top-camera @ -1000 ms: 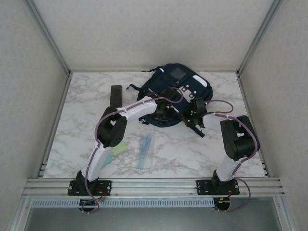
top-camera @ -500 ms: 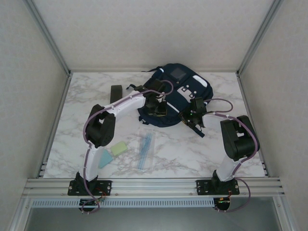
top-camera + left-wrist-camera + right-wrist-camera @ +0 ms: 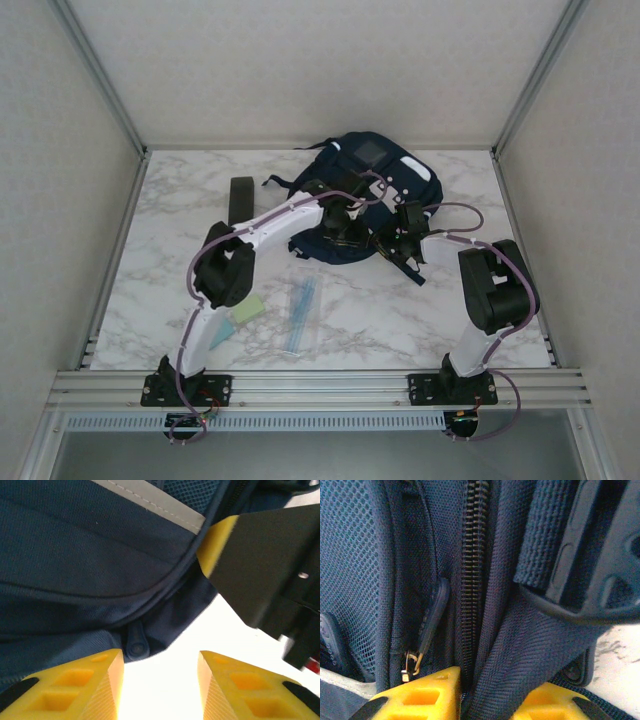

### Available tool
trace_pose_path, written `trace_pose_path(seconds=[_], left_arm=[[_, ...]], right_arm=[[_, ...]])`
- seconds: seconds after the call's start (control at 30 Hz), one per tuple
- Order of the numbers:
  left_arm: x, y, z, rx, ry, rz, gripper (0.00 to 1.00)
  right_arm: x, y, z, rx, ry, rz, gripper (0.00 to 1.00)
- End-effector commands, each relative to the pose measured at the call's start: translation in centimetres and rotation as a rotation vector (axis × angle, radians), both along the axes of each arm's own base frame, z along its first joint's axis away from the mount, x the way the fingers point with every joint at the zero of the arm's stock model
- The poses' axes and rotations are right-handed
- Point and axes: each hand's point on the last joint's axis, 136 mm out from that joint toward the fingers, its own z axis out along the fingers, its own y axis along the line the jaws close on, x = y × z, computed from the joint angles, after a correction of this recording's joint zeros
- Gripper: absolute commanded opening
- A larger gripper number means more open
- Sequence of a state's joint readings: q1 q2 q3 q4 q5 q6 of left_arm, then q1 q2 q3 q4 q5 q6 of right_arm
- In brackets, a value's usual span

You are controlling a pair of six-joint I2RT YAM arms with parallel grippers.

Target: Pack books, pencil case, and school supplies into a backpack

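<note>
Two hands are at the near edge of the navy backpack (image 3: 375,165), which lies at the back of the desk (image 3: 420,320). Right hand (image 3: 492,682) is clenched on a fold of backpack fabric just beside the zipper (image 3: 470,580). Left hand (image 3: 160,665) is released, fingers apart with nothing between them, hovering at the bag's lower seam close to the right hand. Step looks like opening the bag, packing not yet begun: clear pencil case (image 3: 303,310), pale green pad (image 3: 247,309) and pale blue pad (image 3: 222,335) lie on the desk near the arm bases, well apart from the bag. Next move likely needs the left hand on the zipper pull (image 3: 432,615) while the right pins the fabric. Bag mouth is hidden under both arms, so open or zipped, and what's inside, can't tell; blue pad partly covered by left arm
</note>
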State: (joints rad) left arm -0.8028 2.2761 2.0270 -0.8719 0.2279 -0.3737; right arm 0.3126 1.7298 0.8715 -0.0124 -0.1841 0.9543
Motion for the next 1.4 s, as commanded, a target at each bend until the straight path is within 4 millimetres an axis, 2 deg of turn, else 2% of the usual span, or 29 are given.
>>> trace_pose_path(seconds=[0.0,0.07,0.37,0.43,0.5,0.57,0.67,0.77,0.87,1.0,1.13,1.27,1.37], left_arm=[[0.1,2.1,-3.0,0.174,-0.012,-0.054,0.43],[0.2,2.6,-4.0,0.210,-0.013,-0.063,0.43],[0.1,2.1,-7.6,0.255,0.019,-0.086,0.41],[-0.1,2.3,-8.4,0.277,0.030,-0.092,0.36],[-0.3,2.6,-8.8,0.292,0.042,-0.095,0.22],[-0.4,2.4,-8.3,0.278,0.047,-0.092,0.09],[-0.3,1.8,-6.3,0.228,0.041,-0.079,0.00],[0.1,1.5,-3.6,0.173,0.031,-0.063,0.00],[0.6,2.1,-1.5,0.140,0.034,-0.046,0.00],[1.0,3.3,-0.1,0.104,0.069,-0.024,0.00],[0.5,2.5,1.3,-0.001,0.131,-0.005,0.00],[0.2,0.9,2.2,-0.098,0.173,0.021,0.00],[0.2,0.2,2.3,-0.147,0.199,0.061,0.14]], right_arm=[[-0.3,-1.2,-0.6,-0.052,0.030,-0.018,0.25],[-0.3,-1.2,-0.6,-0.050,0.031,-0.017,0.25],[-0.4,-1.2,-1.0,-0.050,0.040,-0.020,0.24],[-0.4,-1.2,-1.1,-0.053,0.041,-0.018,0.24],[-0.4,-1.3,-1.1,-0.054,0.042,-0.018,0.24],[-0.5,-1.4,-1.2,-0.063,0.045,-0.018,0.24],[-0.6,-1.6,-1.3,-0.073,0.047,-0.021,0.24],[-0.7,-1.8,-1.4,-0.084,0.055,-0.024,0.23],[-0.8,-2.0,-1.7,-0.103,0.067,-0.025,0.22],[-0.8,-2.0,-1.1,-0.095,0.059,-0.023,0.23],[-0.9,-1.8,1.4,-0.074,0.016,-0.005,0.25],[-1.6,-1.6,3.5,-0.074,0.000,0.044,0.36],[-2.5,-0.7,4.5,-0.009,-0.004,0.071,0.44]])
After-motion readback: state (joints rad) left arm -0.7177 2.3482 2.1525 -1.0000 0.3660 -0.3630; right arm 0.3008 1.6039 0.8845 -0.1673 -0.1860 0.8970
